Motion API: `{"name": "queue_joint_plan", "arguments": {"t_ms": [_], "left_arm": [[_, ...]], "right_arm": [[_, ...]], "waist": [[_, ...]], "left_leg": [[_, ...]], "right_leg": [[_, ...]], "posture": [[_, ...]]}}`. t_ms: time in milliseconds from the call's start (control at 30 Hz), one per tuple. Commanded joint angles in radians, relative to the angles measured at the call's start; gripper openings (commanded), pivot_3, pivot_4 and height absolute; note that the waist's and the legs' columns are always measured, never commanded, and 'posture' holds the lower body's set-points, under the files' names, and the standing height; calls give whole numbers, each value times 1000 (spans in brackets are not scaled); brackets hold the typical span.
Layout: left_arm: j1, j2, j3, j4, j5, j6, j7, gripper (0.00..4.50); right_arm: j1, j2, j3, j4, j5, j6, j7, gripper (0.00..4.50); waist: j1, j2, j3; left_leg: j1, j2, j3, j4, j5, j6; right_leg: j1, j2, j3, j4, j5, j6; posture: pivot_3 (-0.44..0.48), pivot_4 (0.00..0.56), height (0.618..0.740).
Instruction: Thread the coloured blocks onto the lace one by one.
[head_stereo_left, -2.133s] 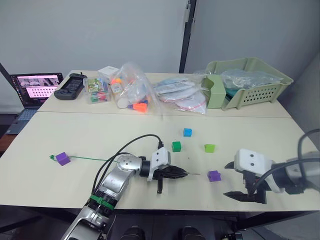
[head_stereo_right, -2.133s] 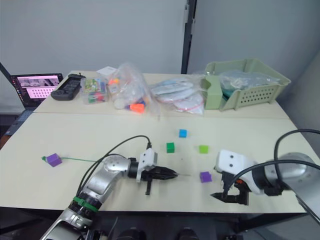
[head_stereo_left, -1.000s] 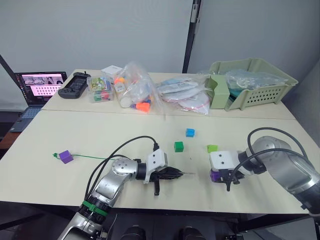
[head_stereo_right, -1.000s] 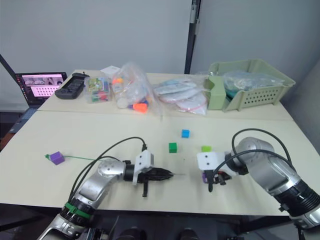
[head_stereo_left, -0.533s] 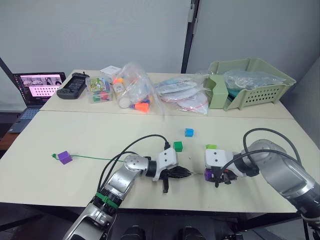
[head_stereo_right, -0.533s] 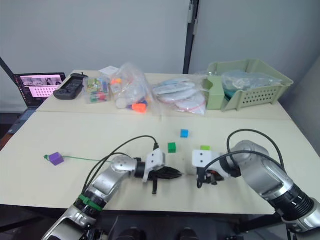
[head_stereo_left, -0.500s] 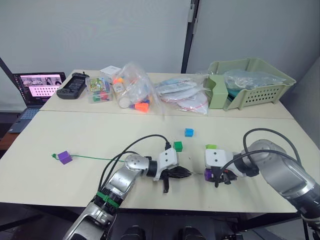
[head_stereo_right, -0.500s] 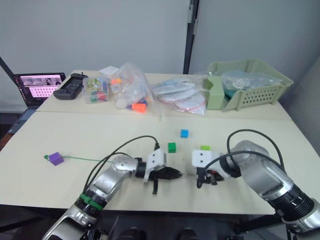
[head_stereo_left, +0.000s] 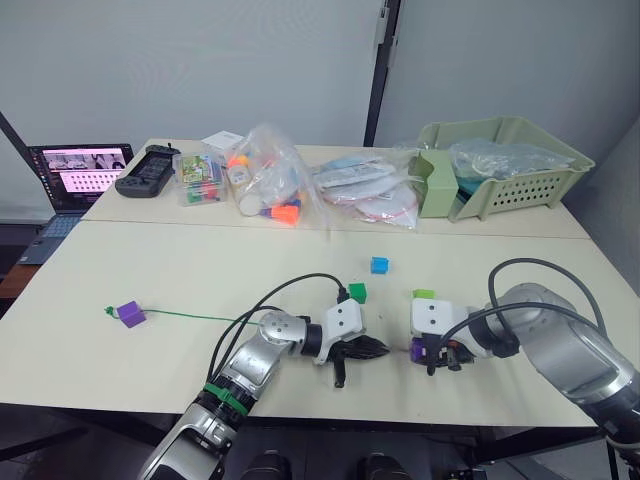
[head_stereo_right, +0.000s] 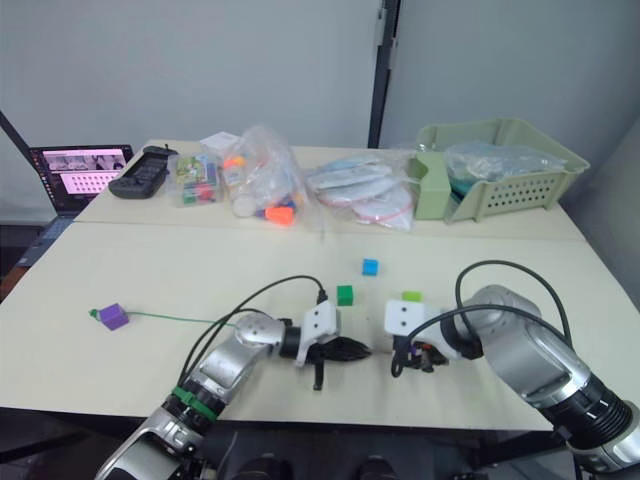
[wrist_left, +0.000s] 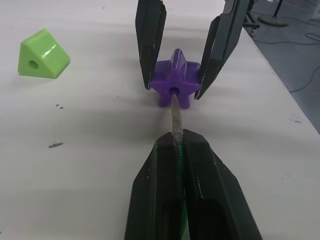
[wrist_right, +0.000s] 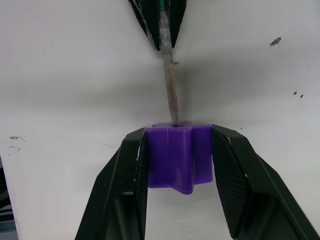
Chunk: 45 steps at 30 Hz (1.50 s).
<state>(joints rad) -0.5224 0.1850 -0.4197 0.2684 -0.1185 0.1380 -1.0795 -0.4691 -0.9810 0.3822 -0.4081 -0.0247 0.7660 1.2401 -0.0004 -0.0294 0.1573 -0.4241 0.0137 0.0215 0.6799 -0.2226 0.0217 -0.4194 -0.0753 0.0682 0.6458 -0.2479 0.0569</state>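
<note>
My right gripper (wrist_right: 178, 132) is shut on a purple star-shaped block (wrist_right: 177, 157), holding it just above the table near the front edge. My left gripper (wrist_left: 177, 137) is shut on the lace's stiff greyish tip (wrist_left: 176, 120), and the tip touches the hole of that purple block (wrist_left: 174, 90). The green lace (head_stereo_left: 190, 318) trails left across the table to a second purple block (head_stereo_left: 129, 314) threaded at its far end. Lying loose behind the grippers are a dark green block (head_stereo_left: 357, 292), a blue block (head_stereo_left: 379, 265) and a lime green block (head_stereo_left: 423, 295).
Along the table's back stand a laptop (head_stereo_left: 75, 175), a black controller (head_stereo_left: 145, 170), a clear box of toys (head_stereo_left: 200, 165), plastic bags (head_stereo_left: 270, 170) with orange cones (head_stereo_left: 285, 212), and a pale green basket (head_stereo_left: 520, 170) at the right.
My right gripper came in from the right and shut on the purple block. My left gripper slid right with the lace tip until the tip met the block's hole.
</note>
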Motion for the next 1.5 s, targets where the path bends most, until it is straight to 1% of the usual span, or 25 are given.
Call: {"name": "queue_joint_plan", "arguments": {"t_ms": [33, 333, 467, 633, 900, 1033, 1100, 1200, 1300, 1333, 1433, 1500], "left_arm": [[-17, -19, 4, -13, -7, -13, 1, 0], [-43, -81, -15, 54, 7, -9, 11, 0], [-77, -122, -50, 139, 36, -26, -7, 0], [-115, -164, -43, 194, 49, -51, 3, 0], [-103, -214, -30, 187, 40, -35, 23, 0], [-97, -224, -25, 179, 40, -22, 29, 0], [-93, -226, -20, 174, 37, -12, 33, 712], [-92, -213, -8, 157, 37, 2, 29, 1661], [-93, -170, 2, 123, 49, 0, 22, 2691], [-89, -148, 8, 97, 47, 8, 14, 2965], [-79, -80, 10, 42, 58, 12, 0, 2972], [-70, -56, 7, 16, 55, 21, -4, 2972]], "right_arm": [[6, -6, 8, -29, 16, 0, 6, 1312], [4, -8, 6, -30, 15, 3, 4, 1312], [4, -10, 8, -26, 14, 1, 2, 1312], [8, -11, 5, -29, 18, 7, -1, 1312], [10, -8, 0, -32, 27, 19, -10, 1312], [10, -6, 1, -32, 29, 22, -12, 1312], [10, -5, 3, -32, 29, 23, -13, 1312], [10, -3, 6, -30, 30, 23, -13, 1312], [10, 3, 15, -24, 28, 20, -13, 1312], [10, 6, 18, -21, 27, 20, -14, 1312], [9, 14, 25, -15, 25, 20, -15, 1312], [13, 15, 25, -19, 25, 22, -16, 1312]], "waist": [[0, 0, 0], [0, 0, 0], [5, 0, 0], [7, 0, 0], [13, 0, 0], [15, 0, 0], [15, 0, 0], [14, 0, 0], [12, 0, 0], [11, 0, 0], [6, 0, 0], [3, 0, 0]], "left_leg": [[0, 0, 0, 0, 0, 0], [0, 0, 0, 0, 0, 0], [0, 0, 0, 0, 0, 0], [0, -1, 1, 1, 0, 0], [0, -1, 1, 1, 0, 0], [0, -1, 1, 1, 0, 0], [0, -1, 1, 1, 0, 0], [0, -1, 0, 1, 0, 0], [0, -1, 0, 1, 0, 0], [0, -1, 0, 1, 0, 0], [0, 0, 0, 0, 0, 0], [1, 0, 0, 0, 0, 0]], "right_leg": [[0, 0, 0, 0, 0, 0], [0, 0, 0, 0, 0, 0], [0, 0, 0, 0, 0, 0], [1, 0, 0, -1, 0, 0], [1, 0, 0, -1, 0, 0], [2, -1, 0, -1, 0, 0], [2, -1, 0, -1, 0, 0], [2, 0, 0, -1, 0, 0], [2, 0, 0, -1, 0, 0], [2, 0, 0, -1, 0, 0], [1, 1, 0, 0, 0, 0], [1, 1, 0, 0, 0, 0]], "posture": [[0, 150, 734], [0, 150, 734], [0, 150, 734], [0, 150, 734], [0, 150, 734], [0, 150, 734], [0, 150, 734], [0, 150, 734], [0, 150, 734], [0, 150, 734], [0, 150, 734], [0, 150, 734]]}}
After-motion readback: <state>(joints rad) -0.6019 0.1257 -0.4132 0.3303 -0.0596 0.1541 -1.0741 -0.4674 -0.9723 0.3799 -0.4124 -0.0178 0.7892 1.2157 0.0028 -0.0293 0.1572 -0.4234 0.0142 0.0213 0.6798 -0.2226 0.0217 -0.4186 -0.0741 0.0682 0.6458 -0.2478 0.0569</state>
